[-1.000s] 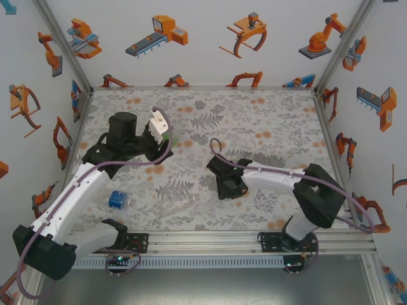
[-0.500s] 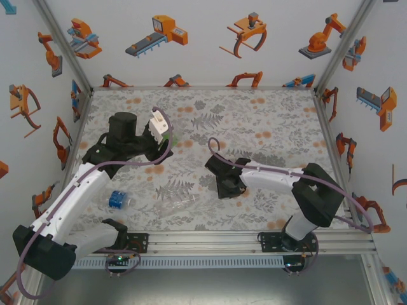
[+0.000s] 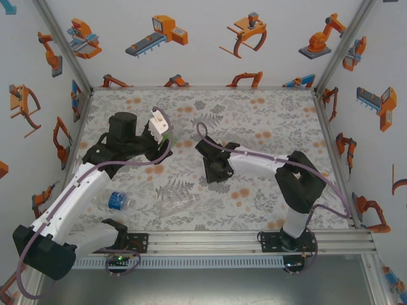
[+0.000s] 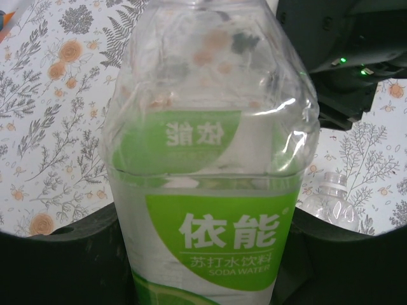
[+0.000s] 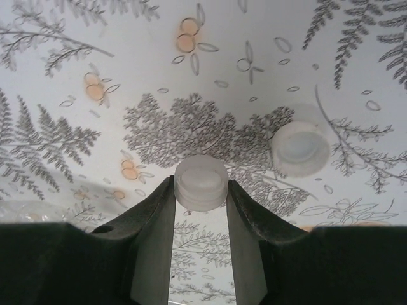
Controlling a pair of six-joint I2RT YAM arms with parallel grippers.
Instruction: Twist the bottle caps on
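Left hand is clamped on a green-labelled bottle. Right hand pinches a white cap; a second cap lies on the surface just right of it.

On the green label of the bottle, "依能" is printed in large white characters, with "苏打水饮料" and "SODA WATER" set beneath. Higher up, "依能" is seen mirrored through the plastic.

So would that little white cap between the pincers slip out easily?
Possibly: the right gripper pinches the white cap only at its fingertips, on a round side. It looks small and thin, so probably very light. Dropped, it might roll on the table.
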